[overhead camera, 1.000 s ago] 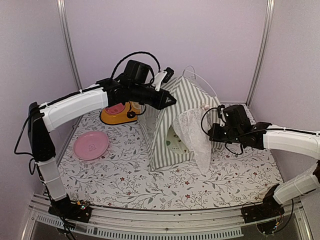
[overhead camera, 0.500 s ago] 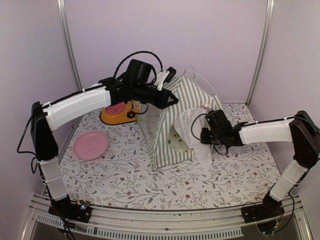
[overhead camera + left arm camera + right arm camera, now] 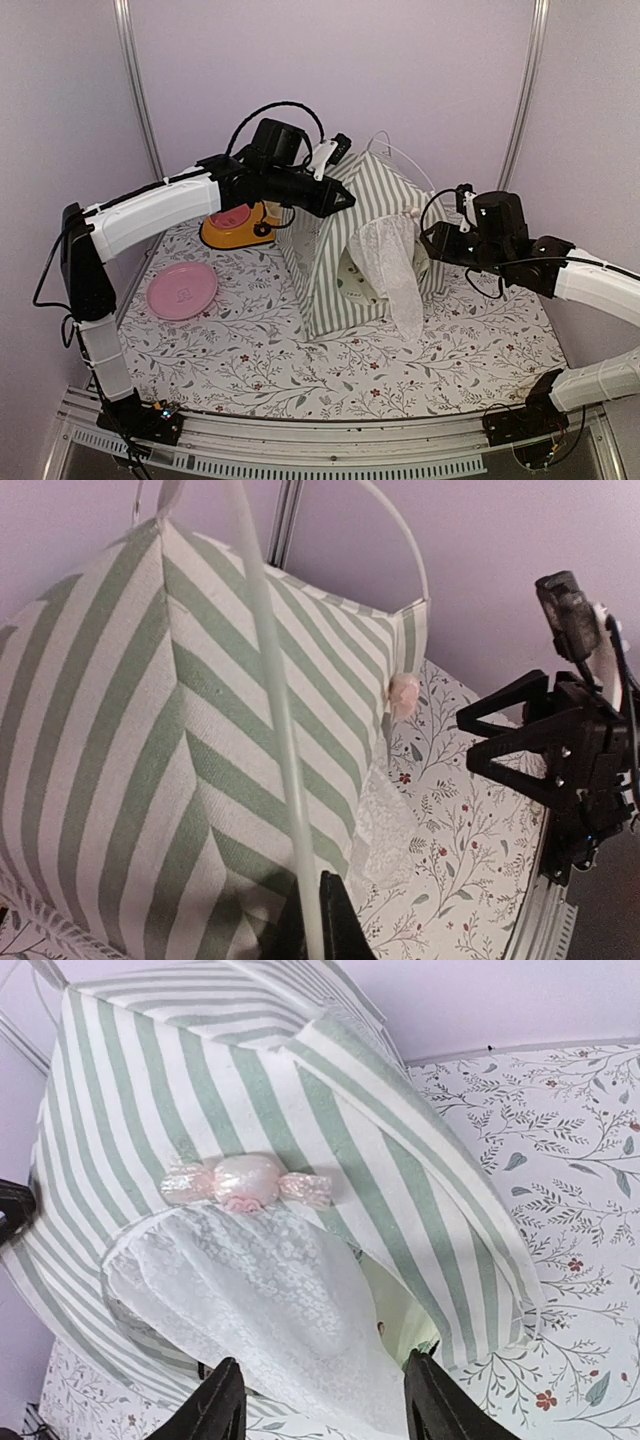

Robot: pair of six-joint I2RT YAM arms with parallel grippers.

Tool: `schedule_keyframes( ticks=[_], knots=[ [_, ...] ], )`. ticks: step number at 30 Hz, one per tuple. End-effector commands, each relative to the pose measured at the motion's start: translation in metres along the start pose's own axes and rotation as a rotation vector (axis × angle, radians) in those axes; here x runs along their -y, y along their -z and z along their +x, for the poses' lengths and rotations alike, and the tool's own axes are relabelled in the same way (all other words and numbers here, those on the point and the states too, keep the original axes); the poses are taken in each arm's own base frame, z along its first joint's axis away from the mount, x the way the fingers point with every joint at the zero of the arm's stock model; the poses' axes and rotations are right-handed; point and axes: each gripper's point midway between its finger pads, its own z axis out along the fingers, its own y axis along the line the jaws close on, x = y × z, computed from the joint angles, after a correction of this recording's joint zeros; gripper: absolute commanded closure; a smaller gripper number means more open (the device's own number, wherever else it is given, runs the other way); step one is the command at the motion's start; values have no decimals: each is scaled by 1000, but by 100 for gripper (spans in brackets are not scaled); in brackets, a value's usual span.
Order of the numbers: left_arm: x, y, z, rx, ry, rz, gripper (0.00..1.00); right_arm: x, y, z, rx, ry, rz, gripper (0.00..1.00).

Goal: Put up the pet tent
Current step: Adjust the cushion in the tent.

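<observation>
1. The pet tent (image 3: 330,260) stands upright on the floral table cover (image 3: 250,360), between the two grippers.
2. The left gripper (image 3: 345,200) sits at the tent's peak, clamped tight on a thin white pole (image 3: 275,710) that runs along the striped side.
3. The right gripper (image 3: 322,1380) has its jaws apart, just short of the lace curtain (image 3: 260,1290) hanging below a pink candy-shaped bow (image 3: 245,1180).
4. Inside the door opening ahead of the right gripper, a pale yellowish mat (image 3: 395,1305) shows.
5. Under the left arm, behind its gripper, the orange double pet bowl (image 3: 232,230) holds a pink inner dish; what is in the dish cannot be told.
6. A pink plate (image 3: 182,290) lies flat, further back toward that arm's base.
</observation>
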Motion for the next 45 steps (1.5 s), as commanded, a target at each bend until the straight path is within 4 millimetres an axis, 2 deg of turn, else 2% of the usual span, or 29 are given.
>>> schedule_keyframes(
  ticks=[1, 3, 6, 10, 12, 16, 18, 21, 23, 25, 27, 30, 32, 35, 37, 40, 41, 45],
  knots=[
    [-17, -8, 24, -82, 2, -30, 100, 9, 2, 13, -53, 18, 29, 55],
    [-15, -8, 23, -83, 0, -22, 100, 13, -8, 23, -88, 33, 53, 68],
    [-11, -8, 22, -85, -4, -3, 100, 23, -31, 42, -147, 56, 112, 78],
    [-8, -9, 20, -84, -6, 16, 100, 30, -59, 53, -173, 74, 165, 84],
    [-5, -9, 20, -83, -8, 26, 100, 14, -73, 59, -192, 83, 88, 84],
    [-2, -11, 18, -81, -8, 39, 100, -26, -96, 74, -215, 113, -48, 82],
    [1, -12, 17, -80, -9, 46, 100, -30, -112, 80, -228, 132, -33, 76],
    [5, -10, 14, -75, -12, 52, 100, 2, -129, 77, -227, 142, 119, 68],
    [5, -7, 12, -70, -16, 46, 100, 27, -130, 68, -196, 130, 195, 64],
    [4, -4, 11, -67, -21, 37, 100, 52, -130, 63, -173, 135, 287, 63],
    [2, -3, 11, -68, -21, 25, 100, 73, -130, 65, -172, 165, 389, 67],
    [1, -3, 11, -69, -21, 21, 100, 96, -131, 77, -198, 201, 503, 69],
    [1, -4, 12, -70, -20, 23, 100, 105, -138, 90, -230, 218, 535, 69],
    [4, -4, 11, -69, -21, 34, 100, 117, -154, 119, -338, 252, 582, 68],
    [4, -4, 10, -66, -24, 36, 100, 125, -164, 142, -419, 271, 603, 63],
    [6, -4, 10, -67, -26, 44, 100, 119, -178, 163, -502, 265, 557, 54],
    [6, -4, 9, -66, -27, 45, 100, 114, -179, 164, -510, 257, 524, 49],
    [3, -5, 12, -71, -28, 36, 100, 81, -168, 146, -471, 223, 380, 35]
  ],
)
